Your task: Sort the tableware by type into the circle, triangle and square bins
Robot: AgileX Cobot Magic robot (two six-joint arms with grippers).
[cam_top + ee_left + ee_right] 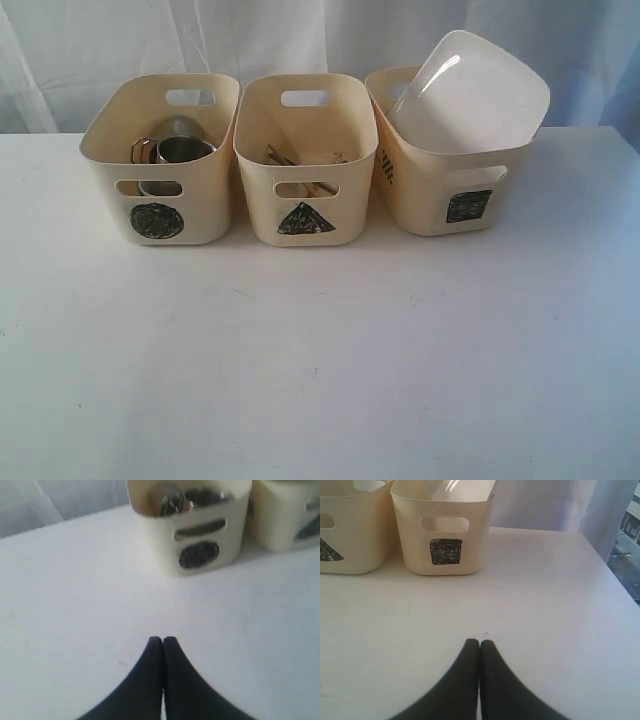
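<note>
Tableware (182, 150) looks fully binned from what I can see: steel mugs (165, 152) in the circle bin (205, 215), chopsticks (283, 157) in the triangle bin (350, 215), and the white plate (470, 90) in the square bin (425, 205), tilted and sticking up well above the rim. Can't see the spoon, fork, knife or bowls; the bin walls hide them. The tabletop (320, 350) shows nothing loose in any view. My left hand (163, 639) is closed and empty, hovering over bare tabletop in front of the circle bin. My right hand (479, 641) is likewise closed and empty, in front of the square bin. My read is that sorting is done or near it, so the step is check and pull clear. Doing it well means no reason to open either hand, lift straight away from the bins, and no sweeping across the row. The main risk is clipping that leaning plate or shoving a light bin.
</note>
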